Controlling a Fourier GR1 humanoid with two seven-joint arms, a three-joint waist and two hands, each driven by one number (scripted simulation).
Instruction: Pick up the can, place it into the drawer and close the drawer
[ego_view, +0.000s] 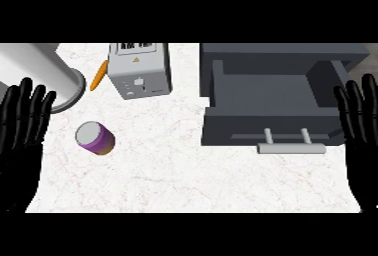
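Note:
A purple can (96, 138) with a grey lid and an orange band stands on the white marble counter (192, 180), left of the middle. The dark grey drawer (269, 95) sits pulled open at the right, its inside bare, with a light grey bar handle (291, 148) on its front. My left hand (21, 125) rests open at the left edge, fingers up, a short way left of the can. My right hand (362, 125) rests open at the right edge, beside the drawer's front corner. Neither hand touches anything.
A silver toaster (139, 70) stands at the back, with an orange carrot (98, 76) lying just left of it. A large grey metal cylinder (44, 75) fills the back left corner. The counter's edges run along both sides near my hands.

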